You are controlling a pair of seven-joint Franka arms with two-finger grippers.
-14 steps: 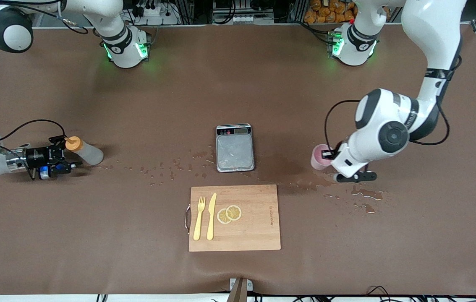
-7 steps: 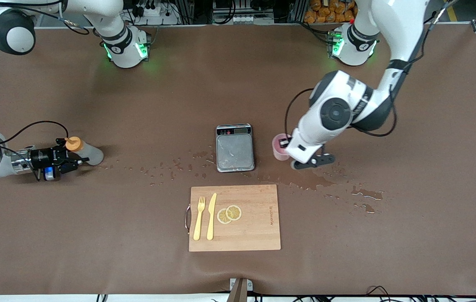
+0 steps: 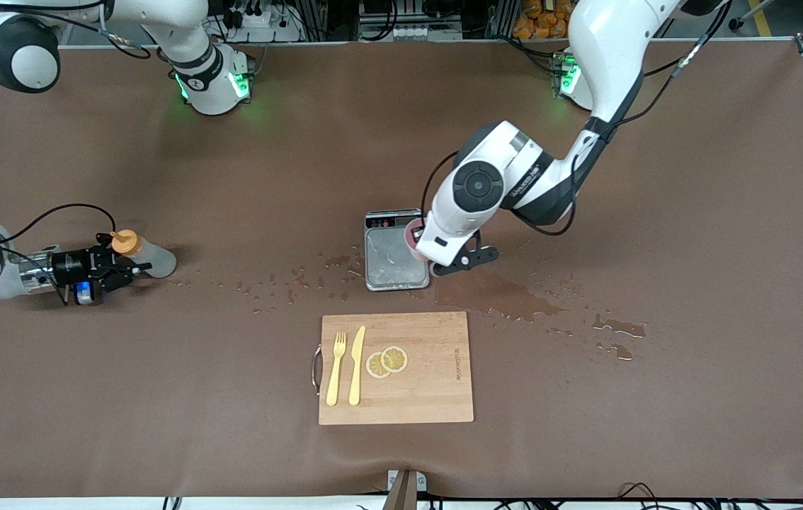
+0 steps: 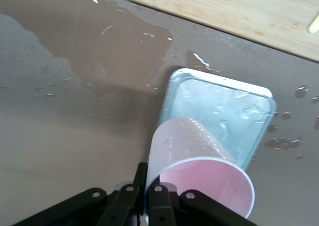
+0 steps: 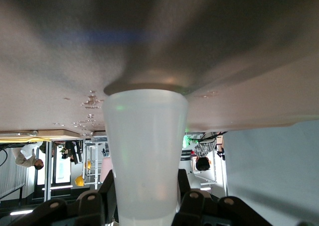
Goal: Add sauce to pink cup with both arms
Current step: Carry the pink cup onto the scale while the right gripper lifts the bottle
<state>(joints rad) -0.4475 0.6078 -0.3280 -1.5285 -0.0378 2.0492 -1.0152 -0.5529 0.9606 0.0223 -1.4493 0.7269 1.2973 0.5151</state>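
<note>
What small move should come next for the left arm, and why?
Probably lower the pink cup onto the scale: the left gripper holds it by the rim just over the tray, while the right gripper is at the sauce bottle standing on the table.

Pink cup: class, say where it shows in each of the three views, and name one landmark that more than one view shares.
Front view: the pink cup, mostly hidden by the left arm, held by the left gripper over the edge of the scale.
Left wrist view: the cup fills the lower middle, gripped at its rim, over the scale.
Right wrist view: not clearly in it.
Shared landmark: the scale.
</note>
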